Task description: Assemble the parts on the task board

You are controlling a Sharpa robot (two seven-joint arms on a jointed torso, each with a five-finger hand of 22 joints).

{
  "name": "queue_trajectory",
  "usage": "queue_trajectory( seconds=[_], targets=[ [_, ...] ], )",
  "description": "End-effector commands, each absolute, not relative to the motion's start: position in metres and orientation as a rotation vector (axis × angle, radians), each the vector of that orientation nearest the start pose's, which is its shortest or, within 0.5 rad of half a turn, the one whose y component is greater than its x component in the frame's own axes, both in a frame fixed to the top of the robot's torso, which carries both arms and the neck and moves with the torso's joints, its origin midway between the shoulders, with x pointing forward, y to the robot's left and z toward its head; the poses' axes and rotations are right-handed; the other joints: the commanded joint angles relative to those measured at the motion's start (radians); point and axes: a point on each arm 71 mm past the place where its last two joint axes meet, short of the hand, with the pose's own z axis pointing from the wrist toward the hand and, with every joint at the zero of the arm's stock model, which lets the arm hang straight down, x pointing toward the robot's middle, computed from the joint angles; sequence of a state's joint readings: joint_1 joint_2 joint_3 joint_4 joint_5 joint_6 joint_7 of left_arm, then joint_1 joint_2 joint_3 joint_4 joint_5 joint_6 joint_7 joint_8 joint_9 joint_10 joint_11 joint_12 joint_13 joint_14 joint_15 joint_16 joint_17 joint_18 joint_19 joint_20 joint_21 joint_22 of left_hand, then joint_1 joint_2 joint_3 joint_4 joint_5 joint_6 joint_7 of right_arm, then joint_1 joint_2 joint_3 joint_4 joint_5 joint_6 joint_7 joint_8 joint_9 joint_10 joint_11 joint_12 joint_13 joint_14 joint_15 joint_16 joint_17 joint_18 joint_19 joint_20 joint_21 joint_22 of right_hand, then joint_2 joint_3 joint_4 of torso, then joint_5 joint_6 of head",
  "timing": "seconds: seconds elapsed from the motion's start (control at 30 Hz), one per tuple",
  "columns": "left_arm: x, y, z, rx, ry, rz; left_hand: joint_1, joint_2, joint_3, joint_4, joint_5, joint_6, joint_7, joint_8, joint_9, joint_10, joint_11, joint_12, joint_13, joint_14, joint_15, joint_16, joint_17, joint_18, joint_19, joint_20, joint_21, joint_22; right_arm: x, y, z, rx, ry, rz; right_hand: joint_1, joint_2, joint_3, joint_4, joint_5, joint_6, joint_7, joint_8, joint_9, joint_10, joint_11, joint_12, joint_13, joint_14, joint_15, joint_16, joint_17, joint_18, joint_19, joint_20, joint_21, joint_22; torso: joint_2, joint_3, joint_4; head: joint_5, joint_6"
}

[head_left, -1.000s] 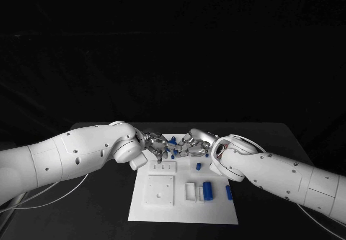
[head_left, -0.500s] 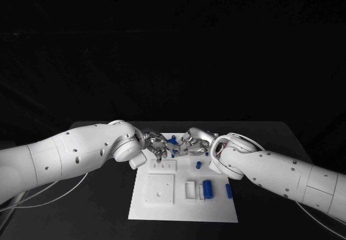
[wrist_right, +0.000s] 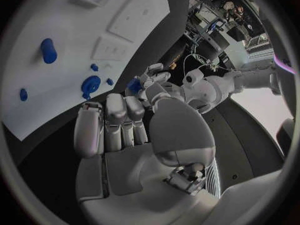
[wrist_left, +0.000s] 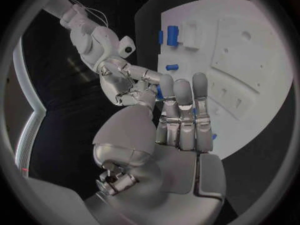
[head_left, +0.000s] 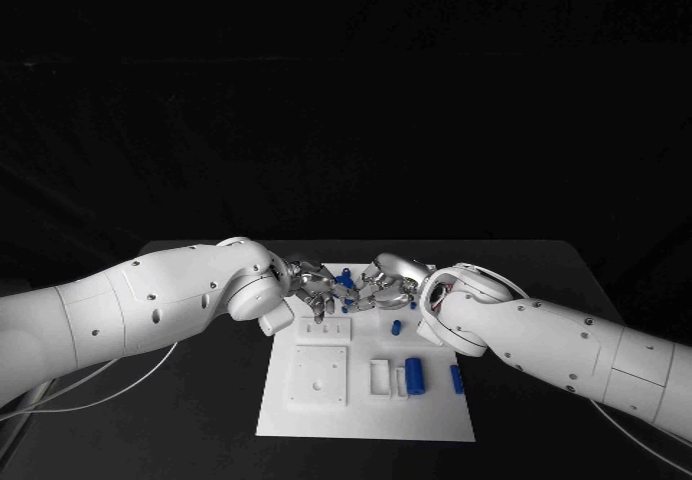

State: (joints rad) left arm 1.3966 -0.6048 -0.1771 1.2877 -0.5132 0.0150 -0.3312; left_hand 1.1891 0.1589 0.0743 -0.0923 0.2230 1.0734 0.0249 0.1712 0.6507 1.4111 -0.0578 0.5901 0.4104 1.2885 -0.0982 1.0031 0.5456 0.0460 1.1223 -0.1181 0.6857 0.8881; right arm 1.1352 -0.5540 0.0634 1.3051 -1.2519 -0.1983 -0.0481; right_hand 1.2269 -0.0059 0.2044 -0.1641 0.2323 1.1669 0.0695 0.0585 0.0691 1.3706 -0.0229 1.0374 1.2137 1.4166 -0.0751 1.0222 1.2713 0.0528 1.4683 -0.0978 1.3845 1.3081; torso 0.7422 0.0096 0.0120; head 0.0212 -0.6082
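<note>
The flat white rectangular task board (head_left: 368, 400) lies in the middle of the black table (head_left: 548, 270), its long side running from the near edge toward twelve o'clock. Both white arms reach in over its far end, and the two silver hands meet there, fingertips close together.

The left hand (head_left: 310, 285) sits over the board's far corner at about eleven o'clock from the board's centre. In the left wrist view its fingers (wrist_left: 184, 110) lie straight and side by side, with a bit of blue showing just behind them; whether that hand holds a part I cannot tell. The right hand (head_left: 387, 285) sits just beside it, toward one o'clock. In the right wrist view its fingers (wrist_right: 115, 122) lie straight and close together over the board, and a small blue part (wrist_right: 134, 85) shows between the two hands' fingertips; which hand pinches it, if either, cannot be told.

On the board, a large blue cylinder (head_left: 415, 376) lies beside small white trays at about four o'clock from the centre, with a thinner blue pin (head_left: 456, 377) just to its right. A small blue peg (head_left: 397, 328) stands near the middle of the board, close under the right hand. A raised white square block (head_left: 319, 378) sits on the board's left half, toward eight o'clock.
</note>
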Motion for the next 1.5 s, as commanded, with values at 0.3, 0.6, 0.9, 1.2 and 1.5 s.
queue_trajectory(
  seconds=[0.3, 0.6, 0.9, 1.2, 1.5],
  targets=[
    [0.528, 0.144, -0.178, -0.539, 2.268, -0.96, -0.038, -0.072, 0.191, -0.047, -0.034, 0.086, -0.034, -0.03, 0.337, 0.047, -0.012, -0.034, 0.056, 0.026, -0.009, -0.008, 0.029, -0.02, 0.024, -0.007, -0.012, 0.023, 0.516, -0.11, -0.204, -0.021, 1.82, 0.903, -0.008, -0.002, -0.003, 0.006, 0.005, -0.001, -0.001, 0.004, 0.001, -0.011, -0.002, -0.008, -0.004, -0.011, 0.001, -0.008, -0.002, -0.007, 0.087, 0.005, -0.011, 0.202, 0.0, 0.0003, -0.0001, -0.004, 0.0],
    [0.527, 0.144, -0.178, -0.542, 2.266, -0.972, -0.063, -0.085, 0.211, -0.045, 0.019, 0.116, -0.044, -0.053, 0.472, 0.069, -0.016, -0.041, 0.088, 0.042, -0.011, -0.013, 0.066, -0.019, 0.032, -0.008, -0.014, 0.05, 0.517, -0.112, -0.205, -0.015, 1.818, 0.895, -0.008, -0.004, -0.004, 0.007, 0.005, -0.01, 0.002, 0.004, 0.0, -0.019, 0.0, -0.02, -0.012, -0.017, 0.003, -0.017, -0.006, -0.005, 0.086, 0.006, -0.022, 0.2, 0.0, 0.0004, 0.0006, -0.003, -0.001],
    [0.53, 0.148, -0.177, -0.527, 2.235, -0.936, -0.072, -0.094, 0.225, -0.058, 0.058, 0.143, -0.046, -0.084, 0.485, 0.085, -0.016, -0.052, 0.089, 0.055, -0.01, -0.025, 0.078, -0.016, 0.039, -0.006, -0.02, 0.061, 0.52, -0.119, -0.203, 0.018, 1.778, 0.881, -0.021, -0.016, -0.007, 0.017, 0.003, -0.061, 0.02, 0.003, -0.003, -0.06, 0.012, -0.093, -0.07, -0.047, 0.013, -0.069, -0.036, 0.007, 0.08, 0.016, -0.078, 0.184, -0.001, 0.0015, -0.0001, -0.004, -0.002],
    [0.534, 0.159, -0.18, -0.548, 2.205, -0.803, -0.082, -0.107, 0.237, -0.072, 0.12, 0.162, -0.05, -0.092, 0.483, 0.098, -0.021, -0.019, 0.103, 0.081, -0.013, -0.012, 0.099, -0.017, 0.05, -0.009, -0.011, 0.075, 0.521, -0.143, -0.2, 0.093, 1.739, 0.938, -0.015, -0.013, -0.172, 0.05, 0.067, -0.195, 0.055, 0.005, -0.003, -0.169, 0.04, -0.238, -0.257, -0.134, 0.04, -0.161, -0.118, 0.042, 0.063, 0.044, -0.274, 0.122, 0.0, 0.003, -0.003, 0.016, 0.0],
    [0.538, 0.176, -0.188, -0.57, 2.215, -0.63, -0.098, -0.107, 0.243, -0.072, 0.126, 0.177, -0.053, -0.094, 0.49, 0.101, -0.022, 0.027, 0.097, 0.101, -0.012, -0.01, 0.122, -0.016, 0.076, -0.006, -0.039, 0.111, 0.523, -0.186, -0.19, 0.158, 1.724, 0.972, 0.02, 0.029, -0.221, 0.021, 0.101, -0.198, 0.057, 0.004, -0.004, -0.188, 0.04, -0.229, -0.314, -0.157, 0.041, -0.157, -0.143, 0.044, 0.063, 0.047, -0.308, 0.128, -0.008, 0.0038, -0.0134, 0.03, -0.007]
  ],
)
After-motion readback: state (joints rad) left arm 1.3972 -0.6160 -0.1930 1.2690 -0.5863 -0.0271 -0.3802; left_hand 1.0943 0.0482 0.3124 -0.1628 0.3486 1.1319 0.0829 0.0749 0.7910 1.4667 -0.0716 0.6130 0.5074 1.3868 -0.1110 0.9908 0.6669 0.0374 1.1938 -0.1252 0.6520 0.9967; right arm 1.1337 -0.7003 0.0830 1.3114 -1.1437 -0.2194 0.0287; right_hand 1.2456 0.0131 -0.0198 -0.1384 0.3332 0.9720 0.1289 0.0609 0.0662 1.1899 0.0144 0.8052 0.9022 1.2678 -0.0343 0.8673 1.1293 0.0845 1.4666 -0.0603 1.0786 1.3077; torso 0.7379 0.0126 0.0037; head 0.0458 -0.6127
